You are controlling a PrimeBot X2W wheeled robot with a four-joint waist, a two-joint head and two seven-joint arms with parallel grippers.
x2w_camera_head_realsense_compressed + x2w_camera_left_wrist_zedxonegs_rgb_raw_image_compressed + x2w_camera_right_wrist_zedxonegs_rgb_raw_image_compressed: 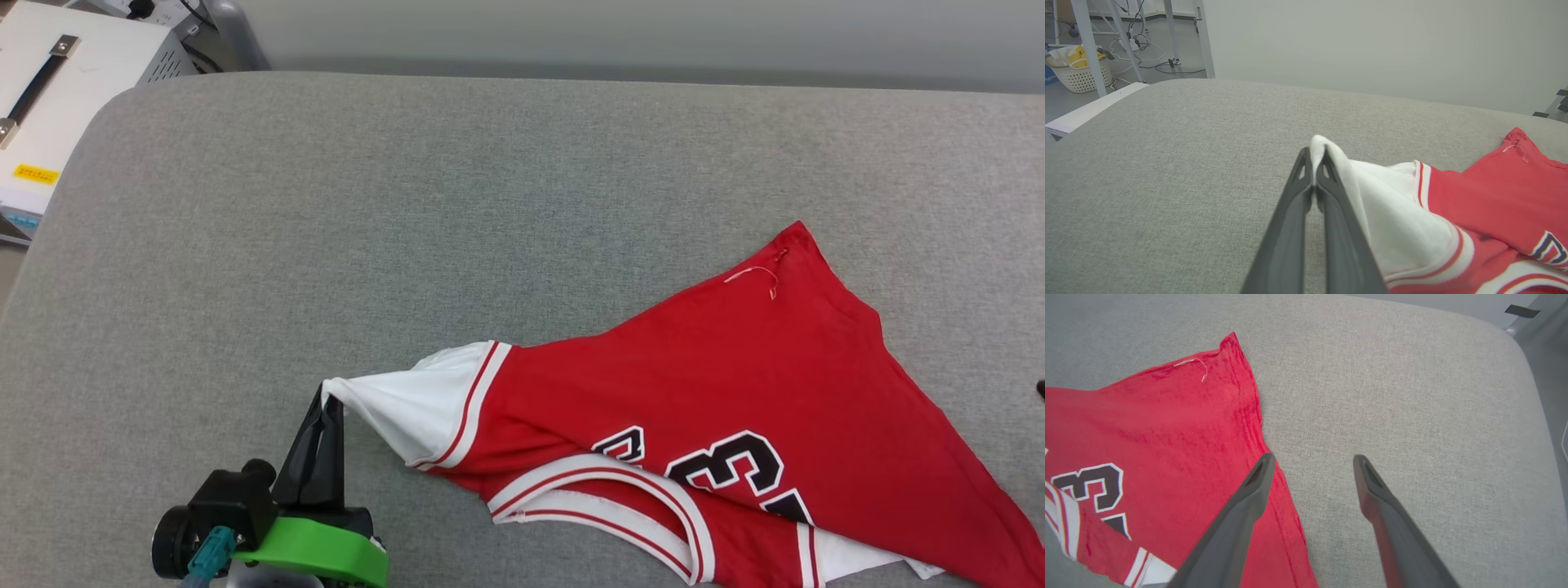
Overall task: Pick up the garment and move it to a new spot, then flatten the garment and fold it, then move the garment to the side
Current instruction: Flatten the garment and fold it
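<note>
Left wrist view: left gripper (pixel 1314 158) fingers pinch the garment (pixel 1494 196) by its sleeve (pixel 1392 204); right wrist view: right gripper (pixel 1312 465) fingers stand open and empty; best pull outward gently, low.

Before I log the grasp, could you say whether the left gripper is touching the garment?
Touching. The left wrist view shows the left gripper shut, pinching the garment by its white sleeve.

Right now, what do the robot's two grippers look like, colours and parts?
The left gripper has two long, dark, tapering fingers on a black body with a round knob, a teal plug and a bright green bracket. The right gripper has the same dark grey fingers, each with a slot cut near its tip.
</note>
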